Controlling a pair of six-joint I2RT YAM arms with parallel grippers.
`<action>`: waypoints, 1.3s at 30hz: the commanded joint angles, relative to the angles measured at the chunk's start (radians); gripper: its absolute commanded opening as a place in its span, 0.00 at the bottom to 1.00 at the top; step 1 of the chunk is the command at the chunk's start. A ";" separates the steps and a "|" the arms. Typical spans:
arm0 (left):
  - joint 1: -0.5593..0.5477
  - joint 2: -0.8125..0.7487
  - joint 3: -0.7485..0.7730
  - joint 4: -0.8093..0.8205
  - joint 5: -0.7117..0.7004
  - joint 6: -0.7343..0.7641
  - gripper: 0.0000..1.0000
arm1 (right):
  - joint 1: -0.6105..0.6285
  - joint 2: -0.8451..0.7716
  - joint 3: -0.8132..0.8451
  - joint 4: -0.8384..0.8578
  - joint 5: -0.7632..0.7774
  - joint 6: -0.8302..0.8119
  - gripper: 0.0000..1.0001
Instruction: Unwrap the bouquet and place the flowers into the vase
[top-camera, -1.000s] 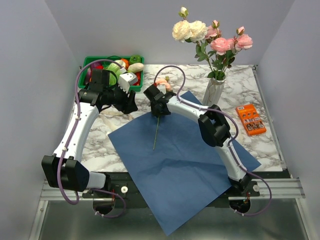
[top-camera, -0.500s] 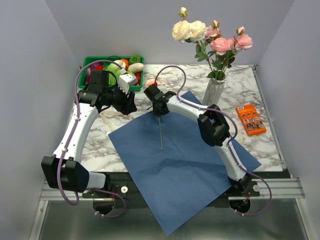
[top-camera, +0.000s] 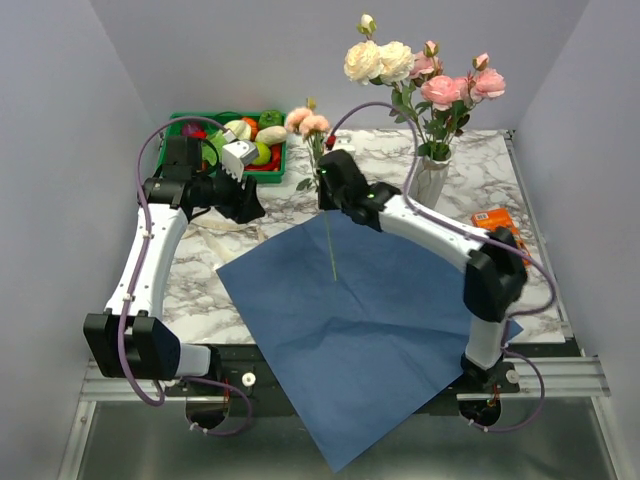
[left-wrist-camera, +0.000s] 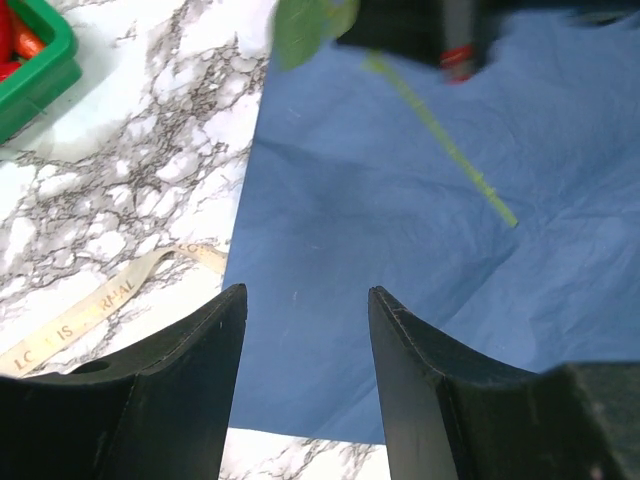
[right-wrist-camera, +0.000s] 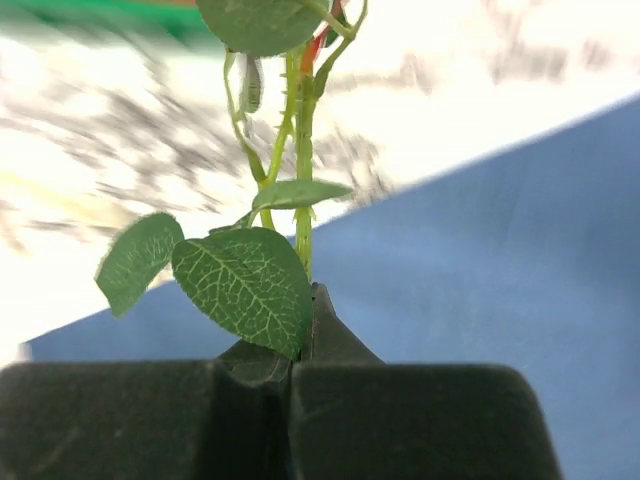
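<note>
The right jaws pinched a rose (top-camera: 307, 121) by its stem, upright, at nine o'clock of the vase (top-camera: 430, 184); the left jaws stood spread, empty. The stem's tip likely needed lifting clear of the rim before lowering straight in

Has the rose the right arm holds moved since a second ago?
Yes. The rose shifted farther back, bloom now beside the green crate, stem hanging over the blue paper.

The right end effector (right-wrist-camera: 308, 320) pinches a leafy stem (right-wrist-camera: 304, 160) over blue paper (right-wrist-camera: 480, 280).
</note>
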 joint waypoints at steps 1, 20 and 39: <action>0.039 0.009 0.040 0.004 0.059 -0.037 0.61 | 0.031 -0.255 -0.151 0.410 -0.125 -0.303 0.01; 0.059 0.012 0.035 0.064 0.077 -0.100 0.60 | -0.136 -0.625 -0.196 1.067 0.053 -1.051 0.01; 0.060 0.036 0.057 0.050 0.086 -0.078 0.60 | -0.498 -0.525 -0.392 1.240 0.070 -0.664 0.01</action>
